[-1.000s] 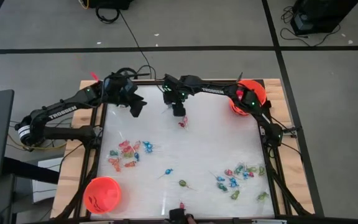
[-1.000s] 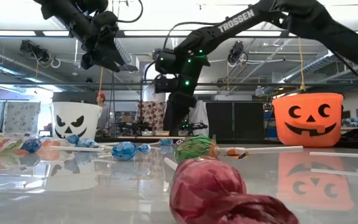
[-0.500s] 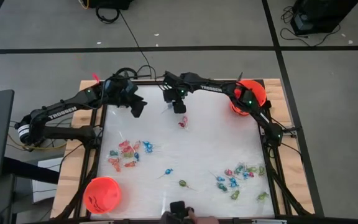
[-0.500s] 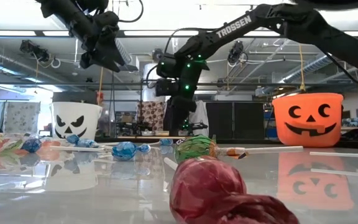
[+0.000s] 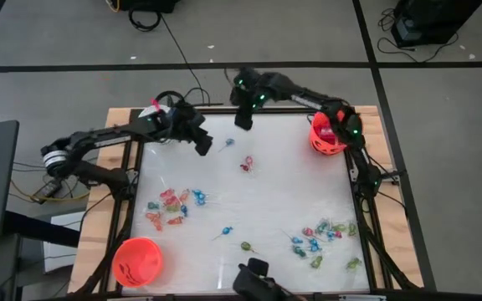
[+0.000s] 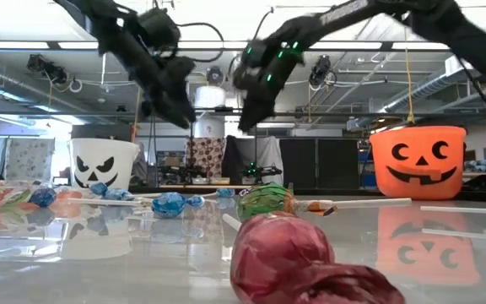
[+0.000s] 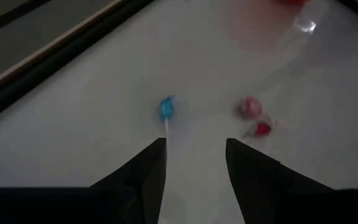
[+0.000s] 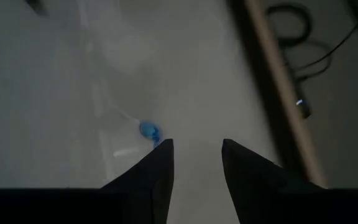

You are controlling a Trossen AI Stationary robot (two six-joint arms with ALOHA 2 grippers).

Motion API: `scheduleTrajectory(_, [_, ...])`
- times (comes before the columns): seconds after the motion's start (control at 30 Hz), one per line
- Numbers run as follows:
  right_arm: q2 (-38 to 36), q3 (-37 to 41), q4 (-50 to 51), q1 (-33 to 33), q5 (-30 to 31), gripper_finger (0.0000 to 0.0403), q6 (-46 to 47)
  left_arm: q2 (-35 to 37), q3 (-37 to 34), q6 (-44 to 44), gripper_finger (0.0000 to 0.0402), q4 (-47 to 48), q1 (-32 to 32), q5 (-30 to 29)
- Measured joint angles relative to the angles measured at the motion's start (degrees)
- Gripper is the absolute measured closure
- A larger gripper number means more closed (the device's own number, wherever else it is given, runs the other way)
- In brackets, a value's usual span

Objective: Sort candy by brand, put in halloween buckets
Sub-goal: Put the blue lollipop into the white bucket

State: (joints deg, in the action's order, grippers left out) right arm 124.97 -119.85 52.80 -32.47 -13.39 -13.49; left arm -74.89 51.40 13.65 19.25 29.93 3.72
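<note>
High view, as I read it from the console: left gripper point(image 5: 202, 144) hangs over the table point(image 5: 249, 201) at about 11 o'clock, fingers parted and empty. The blue lollipop point(image 5: 228, 143) lies just beside it, toward 3 o'clock; the left wrist view places this lollipop ahead of the finger gap. Right gripper point(image 5: 243, 119) sits at the 12 o'clock rim, fingers likewise apart, holding nothing. Two pieces, one pink and one red, rest near table centre-top. Candy clusters lie at 8 o'clock point(image 5: 171, 207) and 4 o'clock point(image 5: 323, 237). One orange bucket point(image 5: 328, 134) stands at 2 o'clock, another orange bucket point(image 5: 137, 261) at 7 o'clock. The white bucket point(image 6: 104, 163) appears in the low view.
</note>
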Motion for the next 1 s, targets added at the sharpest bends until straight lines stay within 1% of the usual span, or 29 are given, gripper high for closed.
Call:
scheduleTrajectory(0.1, [-4.51,0.0,0.3,-0.83,0.05,0.0256,1.11,-4.38,0.0,-0.37,0.0229,-5.16,0.0,0.63])
scheduleTrajectory(0.2, [-8.98,0.0,0.46,-1.52,0.29,0.0256,2.88,-8.43,0.0,-1.47,0.0229,-9.89,0.0,2.53])
scheduleTrajectory(0.27, [-11.95,0.0,0.71,-1.96,0.27,0.0256,3.85,-11.14,0.85,-1.47,0.0229,-11.14,0.0,3.74])
scheduleTrajectory(0.47, [-18.6,-0.02,2.48,-2.23,0.26,0.0256,7.09,-18.93,6.64,-1.61,0.0229,-9.59,0.0,5.19])
scheduleTrajectory(0.67, [-22.83,-0.02,5.37,-0.97,0.29,0.0256,9.95,-25.69,14.42,-5.3,0.0227,-4.32,0.0,4.48])
scheduleTrajectory(0.83, [-25.02,0.0,6.02,0.34,0.23,0.0256,12.28,-30.97,20.74,-6.17,0.0204,0.76,0.1,3.95])
scheduleTrajectory(1.0, [-26.49,0.0,6.71,1.43,0.27,0.0256,13.55,-35.07,26.14,-6.68,0.0182,6.58,0.17,0.71])
